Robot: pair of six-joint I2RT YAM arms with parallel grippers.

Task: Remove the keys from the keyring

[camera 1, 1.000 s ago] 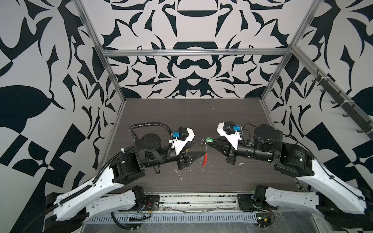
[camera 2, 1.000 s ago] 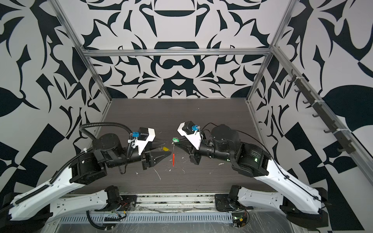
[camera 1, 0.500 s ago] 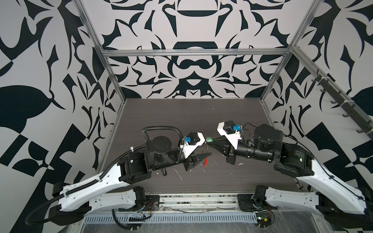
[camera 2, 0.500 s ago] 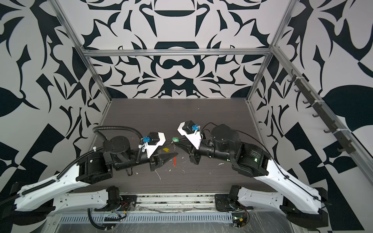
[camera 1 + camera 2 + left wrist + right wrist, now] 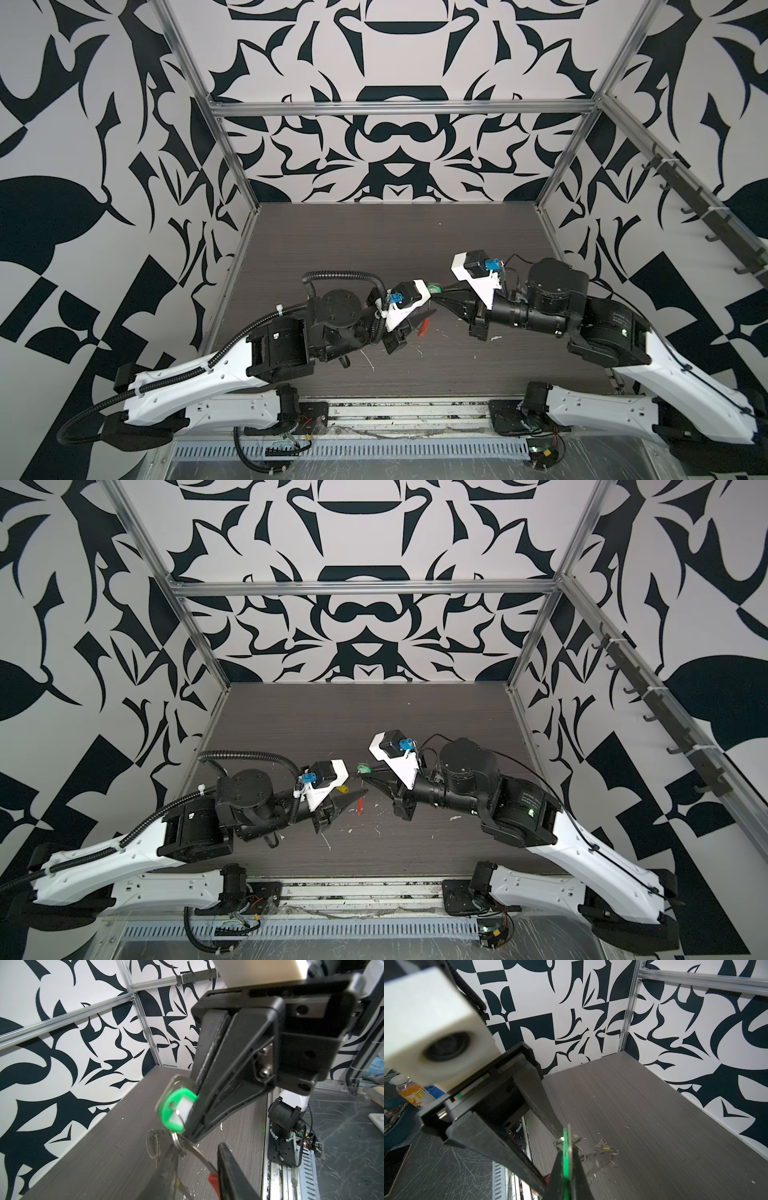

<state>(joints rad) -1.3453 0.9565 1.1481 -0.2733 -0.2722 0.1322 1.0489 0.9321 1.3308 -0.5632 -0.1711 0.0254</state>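
Note:
My right gripper (image 5: 568,1151) is shut on the key with the green tag (image 5: 566,1157), held above the table; the tag also shows in both top views (image 5: 434,287) (image 5: 364,767). The keyring wire (image 5: 199,1153) hangs from it down to its red sleeve (image 5: 213,1181) (image 5: 359,806). My left gripper (image 5: 198,1147) is open, its two fingers on either side of the wire just above the sleeve, tips close under the right gripper (image 5: 436,296). The key with the yellow tag (image 5: 343,789) (image 5: 606,1148) is just beyond the left gripper (image 5: 363,791); whether it rests on the table I cannot tell.
Small white scraps (image 5: 370,361) litter the dark wood-grain table (image 5: 374,241). Patterned walls close in three sides. A rack of hooks (image 5: 706,224) runs along the right wall. A metal rail (image 5: 395,411) borders the front edge. An orange drink bottle (image 5: 413,1093) stands outside.
My left arm has swung right and forward up to the hanging keyring, and its jaws have narrowed around the wire. The right arm and the green-tagged key have stayed still.

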